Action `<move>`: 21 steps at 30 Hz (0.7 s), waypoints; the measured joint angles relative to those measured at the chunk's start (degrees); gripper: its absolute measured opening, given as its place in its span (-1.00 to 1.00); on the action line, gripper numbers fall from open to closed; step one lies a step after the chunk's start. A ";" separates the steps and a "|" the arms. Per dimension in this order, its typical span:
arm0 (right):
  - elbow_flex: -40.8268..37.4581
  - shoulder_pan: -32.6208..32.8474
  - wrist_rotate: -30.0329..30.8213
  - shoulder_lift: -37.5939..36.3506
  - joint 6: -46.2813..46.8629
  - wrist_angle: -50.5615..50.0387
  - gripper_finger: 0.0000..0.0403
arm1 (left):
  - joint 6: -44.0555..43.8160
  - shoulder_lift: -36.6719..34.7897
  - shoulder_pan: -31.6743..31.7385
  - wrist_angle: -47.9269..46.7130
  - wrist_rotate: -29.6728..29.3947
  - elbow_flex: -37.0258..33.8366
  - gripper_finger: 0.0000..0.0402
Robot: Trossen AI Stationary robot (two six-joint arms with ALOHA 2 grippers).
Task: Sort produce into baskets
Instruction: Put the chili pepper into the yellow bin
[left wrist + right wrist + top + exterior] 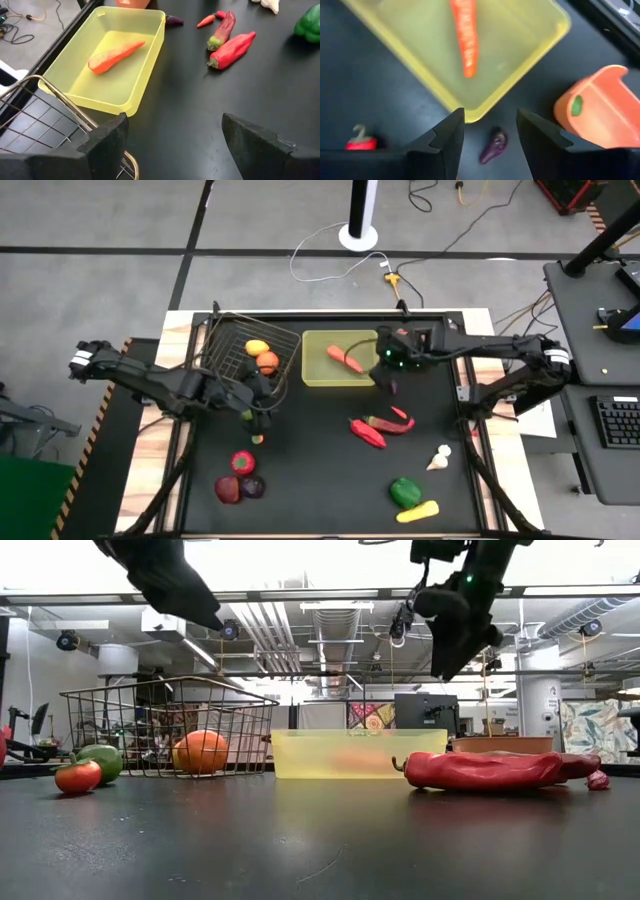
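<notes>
At the near edge of the black surface (320,480) we see a green pepper (404,491) with a yellow piece (417,511) touching it, and toward the left a red fruit with a green cap (241,462) above two dark red and purple pieces (238,488). A pale garlic (439,458) lies to the right, a little farther in.

Around the middle we find two long red peppers (370,430) lying side by side, with a small red chili (404,414) just beyond them.

Farther in, the left end effector (262,412) hangs beside the near right corner of the wire basket (225,358); in its wrist view we see its fingers (107,142) spread wide, with nothing between them. The basket holds an orange fruit (267,361) and a yellow lemon (257,347).

Next to the basket stands the yellow-green tray (312,375), and in it lies the orange carrot (345,359). The right end effector (388,380) hovers over the tray's near right corner; its fingers (445,140) stand apart and empty, above a small purple piece (493,145) lying on the surface just outside the tray. Beside that we see the salmon bin (600,107), with something small and green (577,105) in it.
</notes>
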 joint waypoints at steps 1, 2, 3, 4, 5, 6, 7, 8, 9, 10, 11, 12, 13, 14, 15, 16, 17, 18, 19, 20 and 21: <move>-0.02 1.07 -0.02 0.00 0.00 -0.01 -0.13 | 0.00 0.17 0.00 0.00 0.04 0.00 0.49; -0.04 2.14 -0.07 0.00 0.00 -0.04 -0.12 | 0.00 0.33 0.00 0.00 0.08 0.00 0.49; -0.12 3.22 -0.26 0.00 0.05 -0.02 -0.11 | 0.00 0.41 0.00 0.02 0.12 0.00 0.49; -0.15 4.18 -0.85 0.00 0.11 -0.17 -0.10 | -0.02 0.56 0.00 0.00 0.12 0.00 0.49; -0.17 5.03 -1.80 0.00 0.22 -0.21 -0.08 | 0.00 0.67 0.00 0.02 0.12 0.00 0.49; -0.19 5.81 -2.91 0.00 0.80 -0.14 -0.06 | 0.00 0.71 0.00 0.00 0.16 0.00 0.49; -0.23 6.70 -3.85 0.00 1.17 -0.14 -0.04 | 0.00 0.71 0.00 -0.01 0.18 0.00 0.49; -0.30 7.52 -4.48 0.01 1.43 -0.19 -0.02 | 0.00 0.71 0.00 0.05 0.19 0.00 0.49; -0.40 8.42 -4.59 0.02 1.47 -0.15 0.00 | -0.01 0.71 0.00 0.07 0.19 0.00 0.49; -0.59 9.40 -4.57 0.02 1.06 -0.07 0.02 | 0.00 0.71 0.00 0.04 0.19 0.00 0.49; -0.87 10.45 -4.55 0.02 0.45 -0.11 0.04 | 0.00 0.71 0.00 0.04 0.19 0.00 0.49; -1.25 11.59 -4.55 0.02 -0.88 -0.10 0.06 | 0.00 0.71 0.00 0.07 0.19 0.00 0.49; -1.75 12.83 -4.59 0.02 -2.38 -0.10 0.07 | 0.00 0.71 0.00 0.07 0.19 0.00 0.49; -2.30 14.15 -4.68 0.02 -3.84 -0.14 0.09 | 0.00 0.71 0.00 0.04 0.19 0.00 0.49; -2.88 15.55 -4.76 0.02 -5.31 -0.20 0.10 | 0.00 0.71 0.00 0.04 0.21 0.00 0.49; -3.44 16.97 -4.72 0.02 -6.25 -0.16 0.12 | 0.00 0.71 0.00 0.04 0.21 0.00 0.49; -4.02 18.33 -4.66 0.02 -6.64 -0.10 0.14 | 0.00 0.71 0.00 0.07 0.21 0.00 0.49; -4.70 19.69 -4.66 0.04 -6.86 0.01 0.15 | 0.00 0.71 0.00 0.05 0.21 0.00 0.49; -5.28 21.00 -4.68 0.14 -6.70 0.00 0.17 | 0.00 0.71 0.00 0.04 0.21 0.00 0.49; -5.84 22.20 -4.66 0.29 -6.07 -0.01 0.18 | 0.00 0.71 0.00 0.05 0.21 0.00 0.49; -6.43 23.23 -4.66 0.47 -5.16 0.02 0.20 | 0.00 0.71 0.00 0.07 0.21 0.00 0.49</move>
